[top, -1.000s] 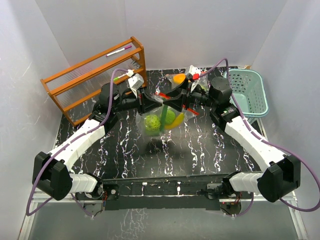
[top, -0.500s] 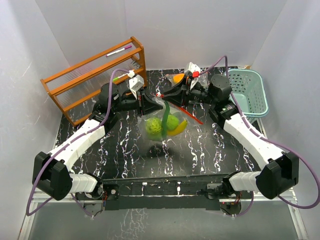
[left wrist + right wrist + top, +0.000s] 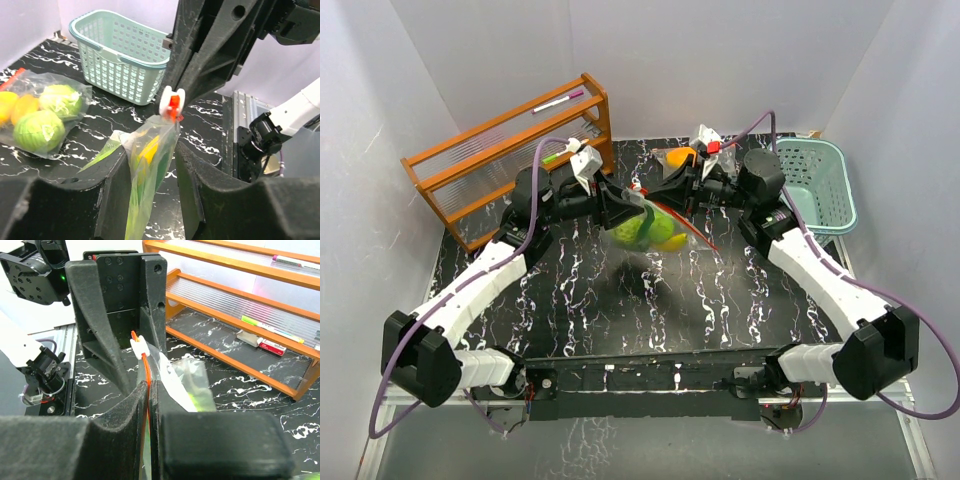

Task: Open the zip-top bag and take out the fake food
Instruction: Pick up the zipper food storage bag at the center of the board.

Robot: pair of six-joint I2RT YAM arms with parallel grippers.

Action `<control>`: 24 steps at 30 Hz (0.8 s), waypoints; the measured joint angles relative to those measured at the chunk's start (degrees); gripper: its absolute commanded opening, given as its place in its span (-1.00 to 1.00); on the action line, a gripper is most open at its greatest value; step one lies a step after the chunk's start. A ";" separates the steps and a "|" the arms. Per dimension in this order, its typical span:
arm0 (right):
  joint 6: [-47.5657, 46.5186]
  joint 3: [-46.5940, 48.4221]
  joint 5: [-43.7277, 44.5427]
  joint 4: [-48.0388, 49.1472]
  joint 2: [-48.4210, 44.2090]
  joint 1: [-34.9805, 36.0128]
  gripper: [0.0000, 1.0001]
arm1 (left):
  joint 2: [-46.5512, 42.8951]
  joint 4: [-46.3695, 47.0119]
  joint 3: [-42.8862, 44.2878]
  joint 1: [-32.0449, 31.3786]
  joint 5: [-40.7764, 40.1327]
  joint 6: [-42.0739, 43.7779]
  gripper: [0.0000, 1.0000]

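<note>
Top external: clear zip-top bag (image 3: pixel 655 222) of green-yellow plastic fake food (image 3: pixel 638 232) is hanging far-centre above black marbled tabletop (image 3: pixel 620 300), between both claws; right claw (image 3: pixel 149 384) is clenching its red zip edge, left claw (image 3: pixel 150 156) is straddling it, released.

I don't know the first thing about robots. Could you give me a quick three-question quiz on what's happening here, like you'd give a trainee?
1. True or false: the fake food is lying in the basket.
2. Pick one. The right tool is shut on: A, the zip edge of the zip-top bag; B, the basket's rim; C, nothing at all.
3. Which tool has its jaws apart, with the bag hanging between them?

Key:
1. False. The food is inside the bag.
2. A.
3. The left tool.
</note>
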 measured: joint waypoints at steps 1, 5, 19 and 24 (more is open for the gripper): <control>0.13 -0.13 0.00 0.00 -0.28 0.00 -0.85 | -0.04 0.26 0.04 0.00 -0.20 0.09 -0.36; 0.37 -0.61 -0.22 -0.42 -1.14 0.00 -0.85 | 0.22 1.60 0.02 0.00 -1.16 -0.39 -0.55; -0.35 -1.79 -0.59 -2.14 -3.23 0.00 -0.85 | 0.74 8.72 -0.37 -0.11 -2.49 -4.42 0.06; -0.52 -2.51 -0.37 -3.93 -4.09 -0.11 -0.85 | 0.52 9.18 -0.55 0.33 -2.67 -3.69 0.49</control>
